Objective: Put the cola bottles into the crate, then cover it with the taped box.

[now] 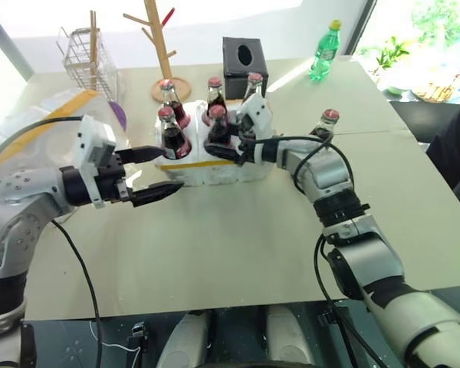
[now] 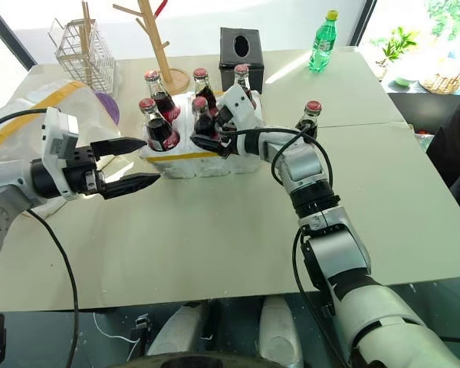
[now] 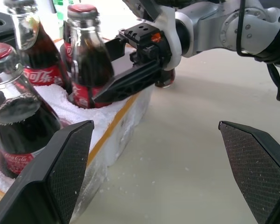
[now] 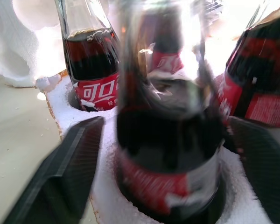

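1. Head view: five red-capped cola bottles (image 1: 173,132) stand in the white crate (image 1: 215,170) mid-surface (image 1: 238,245); a sixth (image 1: 326,123) stands beside it. Bare surface lies in front.
2. Left wrist: left end effector (image 3: 168,163) spread wide, empty, beside the crate's yellow-taped edge.
3. Right wrist: right end effector (image 4: 177,158) open, straddling a seated bottle.

The nearest cola bottle (image 4: 168,140) is blurred, its top cut off. The taped box (image 1: 42,115) runs off the left edge, partly hidden by the left arm

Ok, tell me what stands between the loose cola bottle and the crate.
The right pincer, open around a seated bottle, lies over the crate's right end, on the side facing the loose cola bottle.
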